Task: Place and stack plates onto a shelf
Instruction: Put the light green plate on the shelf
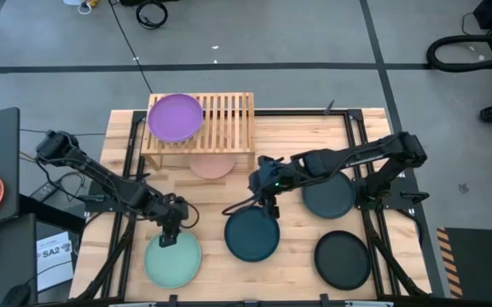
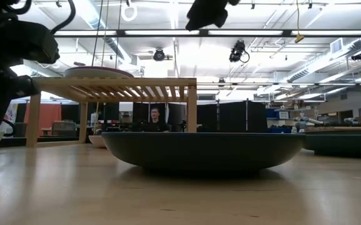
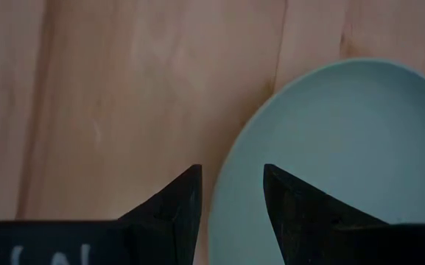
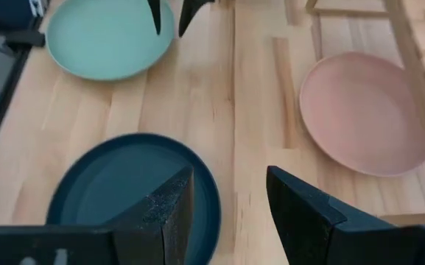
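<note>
The light-wood shelf (image 1: 220, 124) stands at the table's far side with a purple plate (image 1: 176, 117) on its slats. A pink plate (image 1: 212, 165) lies on the table beneath it. My left gripper (image 3: 230, 169) is open, pointing down. One finger is inside and one outside the far rim of the mint green plate (image 3: 330, 154), which lies flat on the table. My right gripper (image 4: 230, 173) is open above the far edge of the dark teal plate (image 4: 124, 184). A green-teal plate (image 1: 328, 194) and a black plate (image 1: 342, 258) lie to the right. No pale blue plate shows.
The shelf's right half (image 1: 233, 119) carries nothing. Dark frame rails (image 1: 356, 145) run along the table's sides. Bare wood (image 1: 292, 256) lies between the dark teal and black plates. A person sits in the room beyond the table (image 2: 154, 119).
</note>
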`<state>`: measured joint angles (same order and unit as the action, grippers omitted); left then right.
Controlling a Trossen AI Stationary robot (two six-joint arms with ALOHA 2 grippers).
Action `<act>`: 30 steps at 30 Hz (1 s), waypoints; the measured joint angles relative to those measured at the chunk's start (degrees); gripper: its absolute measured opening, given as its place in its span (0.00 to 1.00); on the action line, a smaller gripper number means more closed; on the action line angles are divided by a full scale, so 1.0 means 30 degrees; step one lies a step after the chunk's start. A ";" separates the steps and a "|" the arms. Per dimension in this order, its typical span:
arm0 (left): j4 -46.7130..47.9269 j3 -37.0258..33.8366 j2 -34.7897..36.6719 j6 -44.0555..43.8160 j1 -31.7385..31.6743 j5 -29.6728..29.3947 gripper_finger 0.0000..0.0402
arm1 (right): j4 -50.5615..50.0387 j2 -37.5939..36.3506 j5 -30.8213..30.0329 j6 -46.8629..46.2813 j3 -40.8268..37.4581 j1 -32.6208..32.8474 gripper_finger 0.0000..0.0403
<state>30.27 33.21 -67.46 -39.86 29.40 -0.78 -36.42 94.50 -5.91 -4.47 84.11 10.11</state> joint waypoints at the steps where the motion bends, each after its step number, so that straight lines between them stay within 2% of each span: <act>1: 0.0005 0.0000 0.0000 -0.0006 0.0126 -0.0284 0.37 | 0.0000 0.0142 0.0007 0.0098 0.0003 0.0000 0.44; 10: -0.0069 0.0000 -0.0218 -0.0112 0.0856 -0.1120 0.37 | 0.0351 0.0836 -0.0016 0.0560 -0.0005 0.0000 0.44; 21: -0.0419 0.0015 -0.3228 -0.0092 0.1124 -0.1216 0.37 | 0.0472 0.0969 -0.0059 0.1023 -0.0012 0.0000 0.44; 30: -0.0634 0.0021 -0.3366 -0.0079 0.1124 -0.0627 0.27 | 0.0811 0.0969 -0.0117 0.1055 -0.0012 -0.0058 0.44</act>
<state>28.36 33.28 -77.56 -40.10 32.77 -2.66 -33.99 97.41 -6.26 -1.30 84.07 9.93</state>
